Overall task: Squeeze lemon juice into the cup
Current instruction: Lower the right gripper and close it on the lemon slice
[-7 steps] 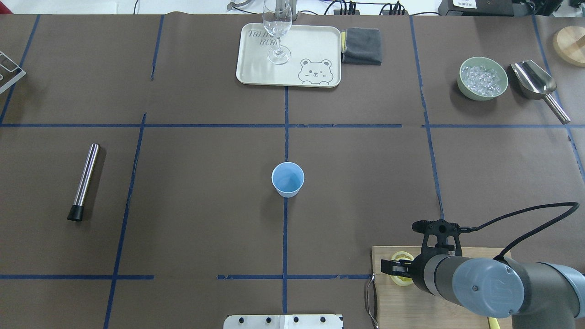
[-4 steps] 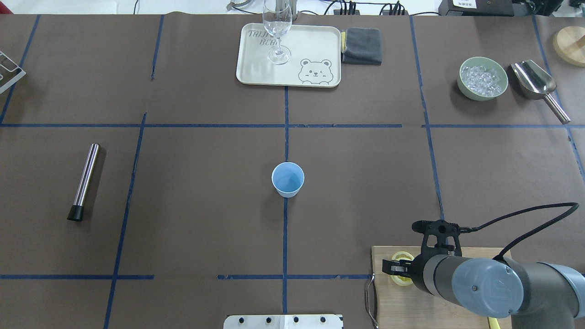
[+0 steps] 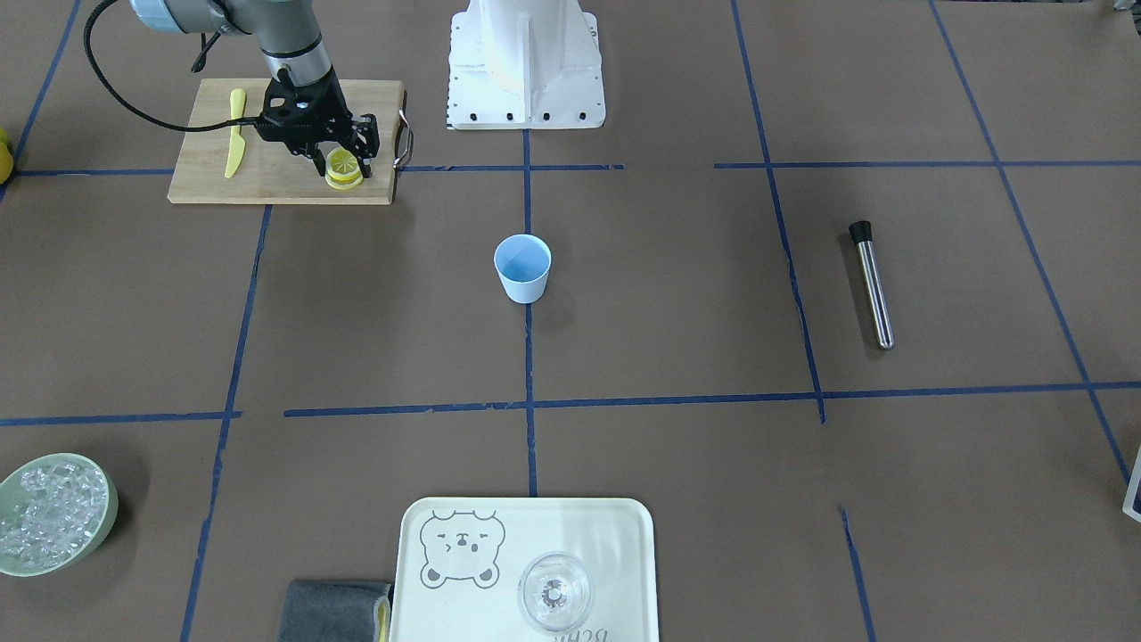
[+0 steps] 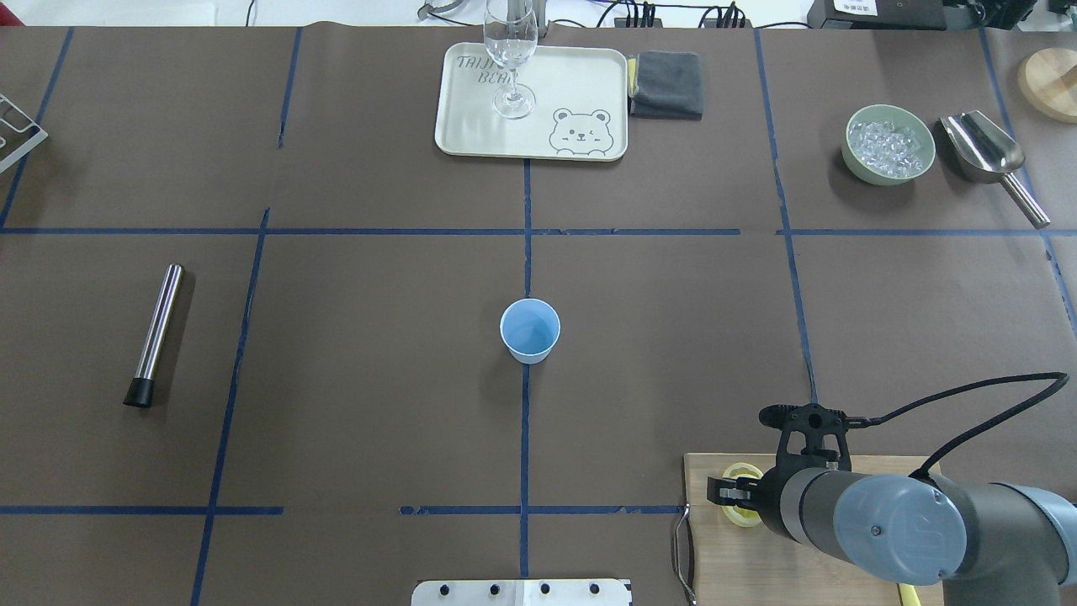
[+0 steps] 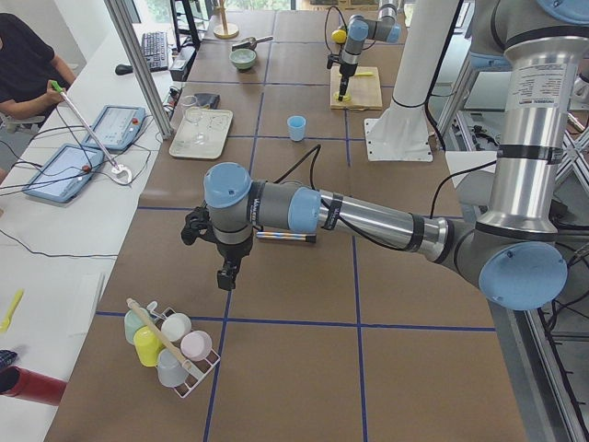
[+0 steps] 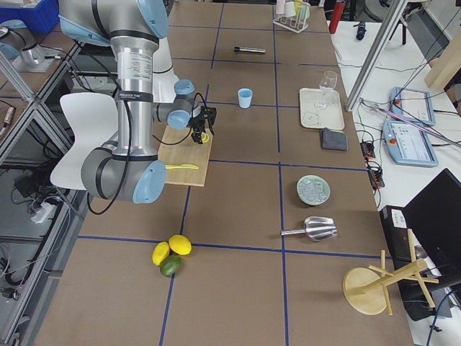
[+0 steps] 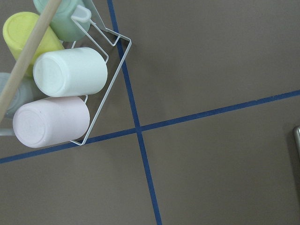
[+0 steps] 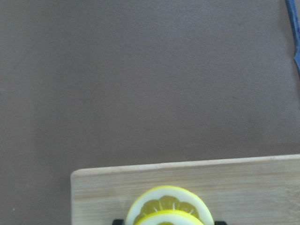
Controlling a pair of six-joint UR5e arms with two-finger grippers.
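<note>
R hand is low over the wooden board, fingers apart & set either side of the lemon, a small stack of slices at the board corner nearest mid-table. R wrist cam: black tips sit right at the rind on both sides; can't tell if they press on it. Yellow knife lies on the same board, on the other side of the hand from the slices.

The cup stands upright at mid-table on the blue tape line, well apart from the board.

L hand shows only in the side view, pointing down over the table near a wire rack of pastel cups. Can't tell if its fingers are apart or together.

Steel rod w/ a black cap lies flat on the table's L side. Along the edge far from the robot: bear tray w/ a clear glass on it, grey cloth just beside the tray, and a green bowl of ice on the R side.
</note>
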